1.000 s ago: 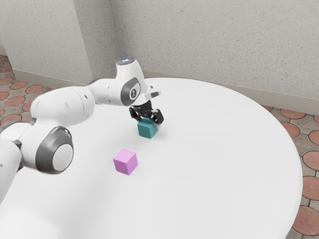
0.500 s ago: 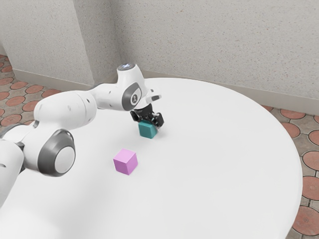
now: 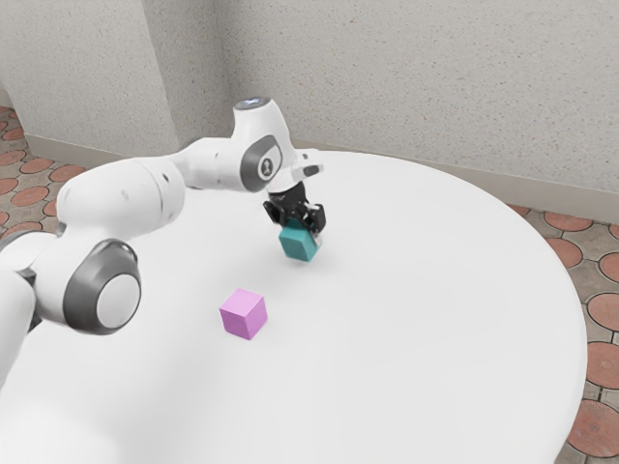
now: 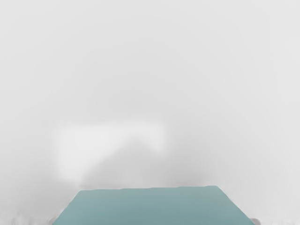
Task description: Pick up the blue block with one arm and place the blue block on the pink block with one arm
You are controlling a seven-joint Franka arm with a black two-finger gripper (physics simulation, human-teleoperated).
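The blue block (image 3: 301, 245), teal in colour, hangs slightly tilted just above the white round table (image 3: 426, 319). My gripper (image 3: 297, 227) comes down on it from above and is shut on it, the black fingers against its upper sides. In the wrist view the block (image 4: 152, 206) is the wide teal shape right under my hand, with bare table beyond it. The pink block (image 3: 243, 313) rests on the table, nearer the front and toward the exterior view's left of the held block, well apart from it.
The table's curved edge (image 3: 578, 319) runs along the exterior view's right, with tiled floor (image 3: 600, 271) below it. A grey wall (image 3: 435, 87) stands behind the table. My own arm (image 3: 126, 203) spans the exterior view's left side.
My hand has moved up and slightly toward the exterior view's right, carrying the blue block off the table. The pink block has stayed where it was.
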